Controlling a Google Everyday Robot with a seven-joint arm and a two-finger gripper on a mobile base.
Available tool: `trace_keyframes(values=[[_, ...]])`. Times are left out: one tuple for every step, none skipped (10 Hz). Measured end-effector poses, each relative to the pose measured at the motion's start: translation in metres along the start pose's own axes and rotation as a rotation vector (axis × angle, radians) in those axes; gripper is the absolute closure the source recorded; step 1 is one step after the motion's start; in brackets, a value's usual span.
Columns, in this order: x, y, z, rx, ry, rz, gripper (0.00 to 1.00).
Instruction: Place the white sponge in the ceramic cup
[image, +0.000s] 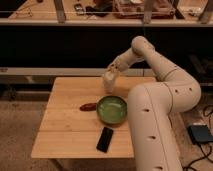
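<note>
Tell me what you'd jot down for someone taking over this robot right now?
Gripper: shut, over the far side of the wooden table, right above the ceramic cup.
White sponge: not separately visible; it may be in the gripper or already in the cup.
Green bowl, dark phone and a small reddish-brown item lie nearer the front.
Left: confirm the sponge is in the cup, then pull the arm back.

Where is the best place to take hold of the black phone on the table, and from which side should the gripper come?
Probably across its two long edges, coming from straight above. The black phone lies flat near the table's front edge, apart from the green bowl, so its sides are free. The gripper, shut, is at the far side, over the ceramic cup.
</note>
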Motion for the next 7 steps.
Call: trace_keyframes(values=[[-0.0022, -0.0013, -0.0008, -0.004, -0.006, -0.015, 1.0], [-0.003, -0.0024, -0.0014, -0.007, -0.007, -0.024, 1.0], [-0.0037, -0.0026, -0.002, -0.013, -0.007, -0.035, 1.0], [-0.0039, -0.0025, -0.0014, -0.024, -0.003, -0.044, 1.0], [-0.0044, -0.0025, 0.0006, -0.034, 0.0, -0.05, 1.0], [-0.0052, -0.003, 0.0045, -0.046, 0.003, -0.055, 0.97], [-0.0043, -0.0034, 0.0076, -0.052, 0.009, -0.042, 0.88]])
